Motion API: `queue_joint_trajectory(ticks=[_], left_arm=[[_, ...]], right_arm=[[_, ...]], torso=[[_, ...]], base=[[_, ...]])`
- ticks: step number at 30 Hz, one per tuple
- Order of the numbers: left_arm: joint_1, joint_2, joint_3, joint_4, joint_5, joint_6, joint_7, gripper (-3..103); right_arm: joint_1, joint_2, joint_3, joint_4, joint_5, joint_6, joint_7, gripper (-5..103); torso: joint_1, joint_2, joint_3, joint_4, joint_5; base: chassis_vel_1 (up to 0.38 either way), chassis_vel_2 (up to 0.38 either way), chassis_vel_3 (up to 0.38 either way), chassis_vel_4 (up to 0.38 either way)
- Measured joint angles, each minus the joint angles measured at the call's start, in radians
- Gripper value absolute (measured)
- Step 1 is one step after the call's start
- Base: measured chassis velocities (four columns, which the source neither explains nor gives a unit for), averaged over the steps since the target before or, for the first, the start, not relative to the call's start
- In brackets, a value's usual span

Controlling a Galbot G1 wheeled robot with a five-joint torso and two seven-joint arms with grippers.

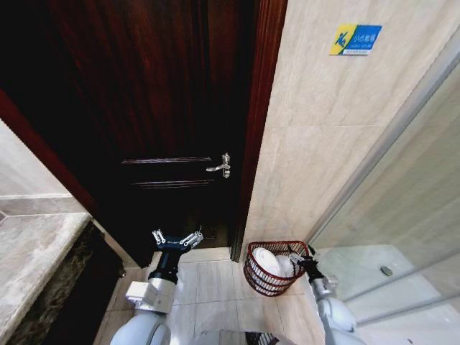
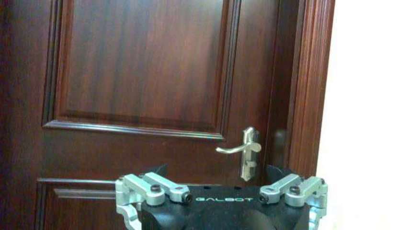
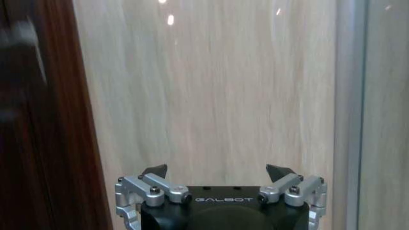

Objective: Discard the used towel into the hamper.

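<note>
Beige tiled walls [image 1: 316, 136] and a dark wooden door [image 1: 158, 108] close off a narrow bathroom corner, with pale floor tiles [image 1: 208, 287] below; the left gripper [image 1: 177, 239] is raised in front of the door's lower panel, its fingers spread wide with nothing between them; in the left wrist view the same gripper [image 2: 221, 178] points at the door, whose silver lever handle [image 2: 243, 149] sits just above and between the spread tips, apart from them; the right gripper [image 1: 305, 257] is low on the robot's right, close against the right-hand rim of the hamper [image 1: 270, 277], and in the right wrist view its fingers [image 3: 154, 171] stand wide apart and hold nothing, facing the beige wall with the door frame [image 3: 64, 120] to one side and a metal-edged glass panel [image 3: 357, 115] to the other; the hamper stands on the floor tiles at the foot of the wall, between the door frame and the glass shower screen [image 1: 402, 215]; a white towel [image 1: 272, 261] lies bunched inside it, filling much of the basket; a stone counter [image 1: 36, 251] runs along the robot's left; a blue and yellow sticker [image 1: 355, 39] is fixed high on the wall.
</note>
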Motion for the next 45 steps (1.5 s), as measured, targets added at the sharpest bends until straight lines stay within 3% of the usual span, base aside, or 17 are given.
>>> queue_joint_trajectory(ticks=[5,7,12,18,26,32,45], left_arm=[[0.0,0.0,0.0,0.0,0.0,0.0,0.0,100],[0.0,0.0,0.0,0.0,0.0,0.0,0.0,100],[0.0,0.0,0.0,0.0,0.0,0.0,0.0,100],[0.0,0.0,0.0,0.0,0.0,0.0,0.0,100],[0.0,0.0,0.0,0.0,0.0,0.0,0.0,100],[0.0,0.0,0.0,0.0,0.0,0.0,0.0,100],[0.0,0.0,0.0,0.0,0.0,0.0,0.0,100]], right_arm=[[-0.119,0.051,0.006,0.192,0.048,0.008,0.003,100],[-0.197,0.076,0.015,0.279,0.095,0.067,-0.015,100],[-0.282,0.082,0.041,0.416,0.13,0.157,-0.029,100],[-0.326,0.082,0.057,0.556,0.144,0.169,-0.062,100],[-0.295,0.086,0.026,0.652,-0.001,0.148,0.012,100],[-0.262,0.086,0.0,0.677,-0.096,0.072,0.114,100],[-0.252,0.084,0.016,0.634,-0.107,0.123,0.089,100]], torso=[[0.0,0.0,0.0,-0.0001,0.0001],[0.0,0.0,0.0,-0.0004,0.0002],[0.0,0.0,0.0,-0.0002,0.0002],[0.0,0.0,0.0,-0.0002,0.0],[0.0,0.0,0.0,0.0,0.0002],[0.0,0.0,0.0,-0.0002,0.0002],[0.0,0.0,0.0,-0.0002,0.0002]], base=[[0.0,0.0,0.0,0.0],[0.0,0.0,0.0,0.0],[0.0,0.0,0.0,0.0],[0.0,0.0,0.0,0.0],[0.0,0.0,0.0,0.0],[0.0,0.0,0.0,0.0],[0.0,0.0,0.0,0.0]])
